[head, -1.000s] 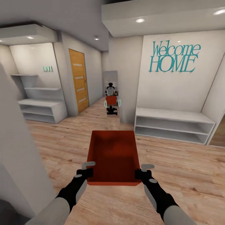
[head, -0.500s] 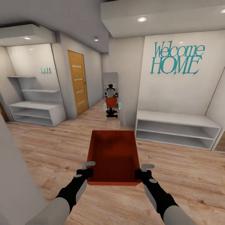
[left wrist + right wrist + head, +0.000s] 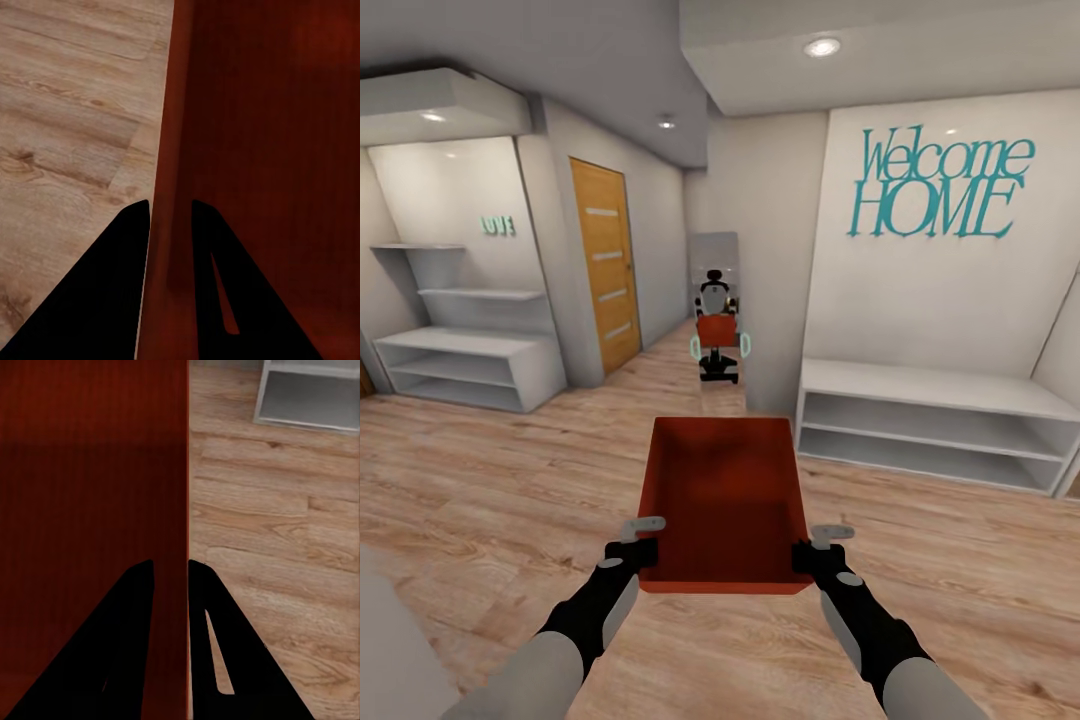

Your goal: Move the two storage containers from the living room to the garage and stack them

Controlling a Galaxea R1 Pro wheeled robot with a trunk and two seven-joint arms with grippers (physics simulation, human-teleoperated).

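One storage container (image 3: pixel 722 505) carried in front of the trunk, above light wood plank floor (image 3: pixel 490 490); left hand (image 3: pixel 643 548) pinching the container's left wall near the near corner, right hand (image 3: pixel 818 552) pinching the right wall likewise; wrist views show each wall between the two fingers (image 3: pixel 112 292), (image 3: pixel 225 652); container appears empty; level. Surroundings: hallway with white shelf unit (image 3: pixel 930 425), "Welcome HOME" lettering (image 3: pixel 940 185), wooden door (image 3: pixel 603 265); mirror (image 3: pixel 717 300) ahead reflecting the robot with the bin. Progress, judged: transport under way; garage not reached; nothing placed; second container not in these pictures; stacking still to do.
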